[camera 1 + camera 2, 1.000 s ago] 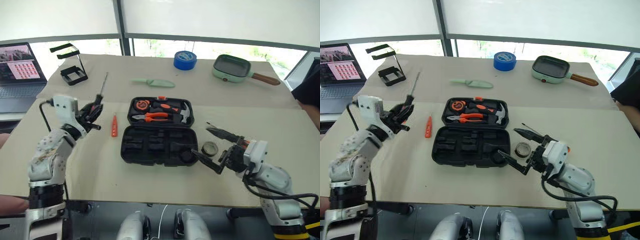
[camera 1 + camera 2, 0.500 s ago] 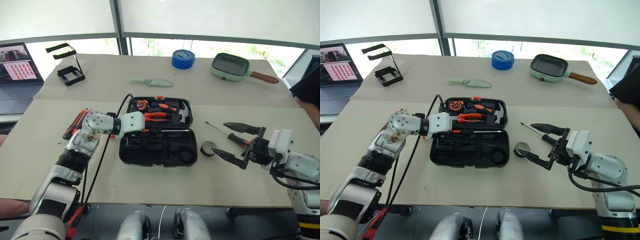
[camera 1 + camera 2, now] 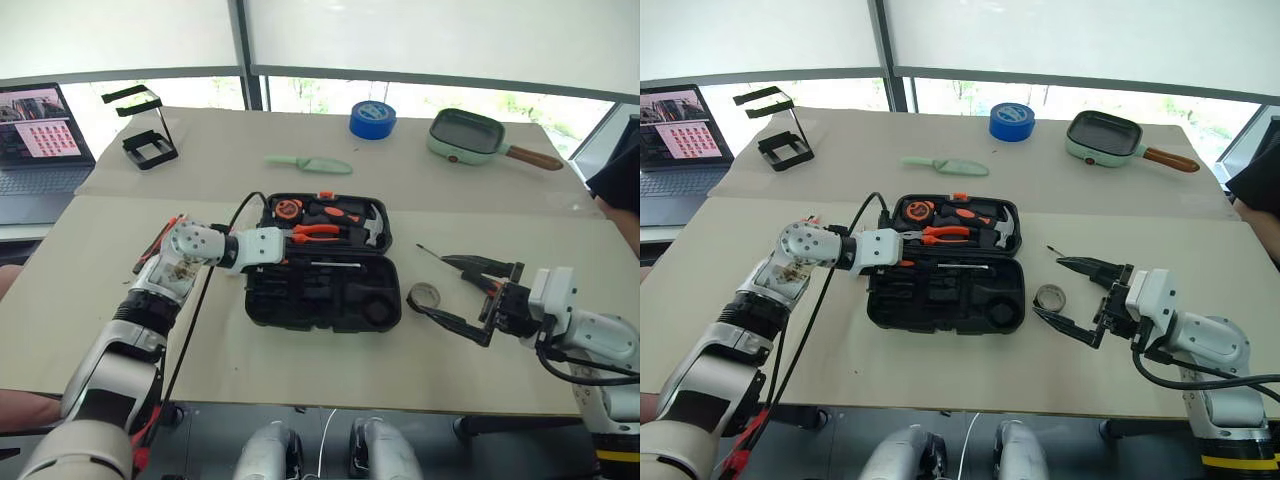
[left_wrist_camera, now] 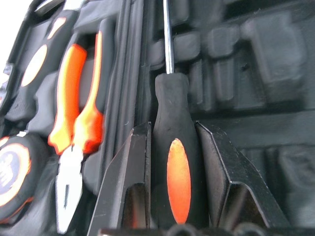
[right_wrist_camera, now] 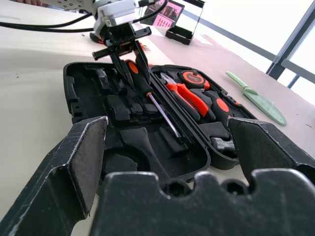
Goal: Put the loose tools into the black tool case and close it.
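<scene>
The black tool case (image 3: 322, 301) lies open mid-table, with pliers, a hammer and a tape measure in its far half. My left gripper (image 4: 173, 127) reaches over it, shut on a black-and-orange screwdriver (image 4: 178, 182). The shaft lies along the case's hinge line. To the right of the case my right gripper (image 3: 428, 282) stands open and level, holding nothing. The small dark tape roll (image 3: 424, 296) lies on the table by its fingertips. Another screwdriver's thin shaft (image 3: 430, 253) pokes out from behind the upper finger. The utility knife (image 3: 150, 256) lies left of my left arm.
At the far side of the table lie a pale green knife (image 3: 310, 164), a big blue tape roll (image 3: 371, 119) and a green pan (image 3: 468, 136). A black wire stand (image 3: 146, 138) and a laptop (image 3: 36, 140) are at the far left. A person sits at the right edge (image 3: 622, 170).
My left arm swung from the table's left side to over the open case, still gripping the screwdriver. My right gripper drew back to the right, away from the case, and stayed open.
</scene>
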You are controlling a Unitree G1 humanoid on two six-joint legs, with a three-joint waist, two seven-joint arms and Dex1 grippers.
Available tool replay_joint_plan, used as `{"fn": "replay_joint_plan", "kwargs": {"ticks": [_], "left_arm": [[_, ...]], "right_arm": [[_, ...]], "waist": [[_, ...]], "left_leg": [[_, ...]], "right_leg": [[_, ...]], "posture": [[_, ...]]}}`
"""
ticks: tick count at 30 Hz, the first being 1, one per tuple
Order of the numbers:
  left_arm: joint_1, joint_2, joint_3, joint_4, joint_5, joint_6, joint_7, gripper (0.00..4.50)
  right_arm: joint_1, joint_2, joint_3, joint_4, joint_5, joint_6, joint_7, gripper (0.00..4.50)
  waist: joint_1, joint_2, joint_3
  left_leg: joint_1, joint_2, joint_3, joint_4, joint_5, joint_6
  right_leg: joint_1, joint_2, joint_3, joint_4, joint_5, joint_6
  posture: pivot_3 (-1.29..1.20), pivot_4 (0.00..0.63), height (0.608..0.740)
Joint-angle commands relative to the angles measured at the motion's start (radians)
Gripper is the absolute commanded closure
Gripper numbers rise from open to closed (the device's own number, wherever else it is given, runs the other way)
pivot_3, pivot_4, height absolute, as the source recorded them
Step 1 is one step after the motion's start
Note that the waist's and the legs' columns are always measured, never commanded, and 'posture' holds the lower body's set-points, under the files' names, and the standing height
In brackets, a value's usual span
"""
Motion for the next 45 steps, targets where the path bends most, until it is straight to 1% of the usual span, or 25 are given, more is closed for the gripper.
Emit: {"fn": "replay_joint_plan", "kwargs": {"ticks": [1,5,9,10,11,12,13,14,16,20,21,22,24,27,28,29,34,36,40,43,45], "left_arm": [[-0.022,-0.017,0.012,0.003,0.015,0.019,0.029,3.61],[-0.019,-0.008,-0.003,0.006,0.043,-0.005,0.024,3.61],[0.002,0.0,0.001,-0.025,0.018,0.058,-0.033,3.61],[0.01,-0.002,0.008,-0.041,0.002,0.074,-0.04,2.6],[0.019,-0.008,0.026,-0.057,-0.02,0.063,-0.034,2.48],[0.027,-0.014,0.045,-0.07,-0.036,0.054,-0.017,2.07],[0.034,-0.017,0.058,-0.081,-0.046,0.049,-0.005,1.76],[0.048,-0.024,0.094,-0.108,-0.086,0.064,0.01,1.37],[0.079,-0.028,0.163,-0.163,-0.164,0.111,0.025,1.37],[0.107,-0.048,0.221,-0.206,-0.229,0.197,0.057,1.37],[0.109,-0.054,0.225,-0.208,-0.24,0.227,0.059,1.92],[0.114,-0.058,0.225,-0.211,-0.248,0.252,0.055,2.14],[0.122,-0.091,0.229,-0.204,-0.261,0.255,0.071,2.81],[0.128,-0.139,0.207,-0.188,-0.254,0.3,0.092,4.02],[0.13,-0.147,0.188,-0.181,-0.233,0.284,0.092,4.43],[0.13,-0.15,0.158,-0.173,-0.194,0.286,0.103,4.49],[0.143,-0.146,0.062,-0.146,-0.069,0.321,0.16,4.49],[0.151,-0.148,0.047,-0.15,-0.048,0.34,0.18,4.49],[0.192,-0.186,0.058,-0.192,-0.068,0.42,0.232,4.49],[0.227,-0.193,0.073,-0.24,-0.095,0.452,0.232,4.49],[0.252,-0.195,0.117,-0.297,-0.17,0.463,0.195,4.49]], "right_arm": [[-0.011,0.001,-0.004,-0.04,0.006,-0.013,0.005,0.0],[-0.008,0.002,0.0,-0.046,0.009,-0.008,0.004,0.0],[0.0,0.004,0.007,-0.059,0.021,0.014,0.001,0.0],[0.005,0.004,0.01,-0.067,0.029,0.027,0.0,0.0],[0.012,0.005,0.012,-0.08,0.036,0.038,-0.002,0.0],[0.022,0.007,0.013,-0.095,0.044,0.047,-0.005,0.0],[0.03,0.009,0.014,-0.108,0.048,0.052,-0.009,0.0],[0.051,0.008,0.011,-0.125,0.05,0.056,-0.008,0.0],[0.085,0.006,0.001,-0.143,0.052,0.063,-0.01,0.0],[0.097,0.007,-0.003,-0.135,0.046,0.065,-0.009,0.0],[0.095,0.009,-0.001,-0.131,0.044,0.063,-0.009,0.0],[0.094,0.01,0.001,-0.128,0.041,0.062,-0.009,0.0],[0.091,0.014,0.005,-0.122,0.036,0.062,-0.014,0.0],[0.088,0.005,0.015,-0.104,0.011,0.062,-0.011,0.0],[0.081,0.001,0.017,-0.093,0.007,0.062,-0.006,0.0],[0.07,-0.001,0.017,-0.081,0.007,0.063,-0.001,0.0],[0.066,-0.004,0.031,-0.062,0.001,0.07,0.013,0.0],[0.072,-0.003,0.034,-0.062,-0.004,0.069,0.015,0.0],[0.099,0.008,0.019,-0.083,0.003,0.08,-0.015,0.0],[0.133,0.008,0.008,-0.11,0.009,0.085,-0.025,0.0],[0.155,0.008,-0.022,-0.125,0.019,0.089,-0.047,0.0]], "waist": [[0.001,0.0,0.0],[0.0,0.0,0.0],[0.0,0.0,0.0],[0.0,0.0,0.0],[0.0,0.0,0.0],[-0.001,0.0,0.0],[-0.001,0.0,0.0],[-0.001,0.0,0.0],[-0.001,0.0,0.0],[0.0,0.0,0.0],[0.002,0.0,0.0],[0.003,0.0,0.0],[0.003,0.0,0.0],[0.006,0.0,0.0],[0.006,0.0,0.0],[0.005,0.0,0.0],[0.002,0.0,0.0],[0.002,0.001,0.0],[0.005,0.002,-0.002],[0.009,0.003,-0.002],[0.009,0.004,-0.003]], "left_leg": [[0.0,0.0,0.0,0.0,0.0,0.0],[-0.001,0.0,-0.001,0.001,0.0,0.0],[-0.001,0.0,-0.001,0.002,0.0,0.0],[-0.001,0.0,-0.001,0.002,0.0,0.0],[-0.001,0.0,-0.001,0.002,0.0,0.0],[-0.001,0.0,-0.001,0.002,0.0,0.0],[-0.001,0.0,-0.001,0.001,0.0,0.0],[-0.001,0.0,-0.001,0.001,0.0,0.0],[-0.001,0.0,-0.001,0.002,0.0,0.0],[-0.003,0.0,-0.002,0.004,0.0,0.0],[-0.003,0.0,-0.003,0.005,0.0,0.001],[-0.003,0.0,-0.003,0.005,-0.001,0.001],[-0.002,-0.001,-0.003,0.005,-0.001,0.001],[-0.002,-0.001,-0.003,0.005,-0.001,0.002],[-0.003,-0.001,-0.003,0.005,-0.001,0.002],[-0.003,-0.001,-0.002,0.005,-0.001,0.002],[-0.002,-0.001,-0.002,0.005,-0.001,0.002],[-0.001,-0.001,-0.002,0.004,-0.001,0.002],[0.002,-0.001,-0.002,0.004,-0.002,0.003],[0.003,-0.001,-0.003,0.005,-0.002,0.004],[0.003,-0.001,-0.003,0.004,-0.003,0.004]], "right_leg": [[0.0,0.0,0.0,0.0,0.0,0.0],[0.0,-0.001,0.0,0.0,0.001,-0.001],[0.0,-0.001,0.0,0.0,0.001,-0.002],[0.0,-0.001,0.0,0.0,0.001,-0.002],[0.0,0.0,0.0,0.0,0.001,-0.002],[0.0,-0.001,0.0,0.0,0.001,-0.001],[0.0,0.0,0.0,0.0,0.001,-0.002],[0.0,-0.001,0.0,0.001,0.001,-0.002],[0.0,-0.001,0.001,0.0,0.002,-0.003],[0.0,-0.002,0.001,0.0,0.002,-0.003],[0.0,-0.002,0.0,0.0,0.002,-0.001],[0.001,-0.002,0.0,0.0,0.001,0.001],[0.001,-0.002,0.0,0.0,0.0,0.004],[0.001,-0.002,0.0,0.0,0.0,0.004],[0.001,-0.002,0.0,0.0,0.002,0.0],[0.001,-0.001,0.0,0.0,0.003,-0.001],[0.001,0.0,-0.001,0.0,0.003,-0.001],[0.002,-0.001,0.0,0.0,0.003,-0.001],[0.005,-0.003,0.001,0.0,0.0,0.004],[0.007,-0.009,0.001,0.0,0.0,0.004],[0.007,-0.009,0.002,0.0,0.0,0.004]], "posture": [[0.0,0.15,0.74],[0.0,0.15,0.74],[0.0,0.15,0.74],[0.0,0.15,0.74],[0.0,0.15,0.74],[0.0,0.15,0.74],[0.0,0.15,0.74],[0.0,0.15,0.74],[0.0,0.15,0.74],[0.0,0.15,0.74],[0.0,0.15,0.74],[0.0,0.15,0.74],[0.0,0.15,0.74],[0.0,0.15,0.74],[0.0,0.15,0.74],[0.0,0.15,0.74],[0.0,0.15,0.74],[0.0,0.15,0.74],[0.0,0.15,0.74],[0.0,0.15,0.74],[0.0,0.15,0.74]]}}
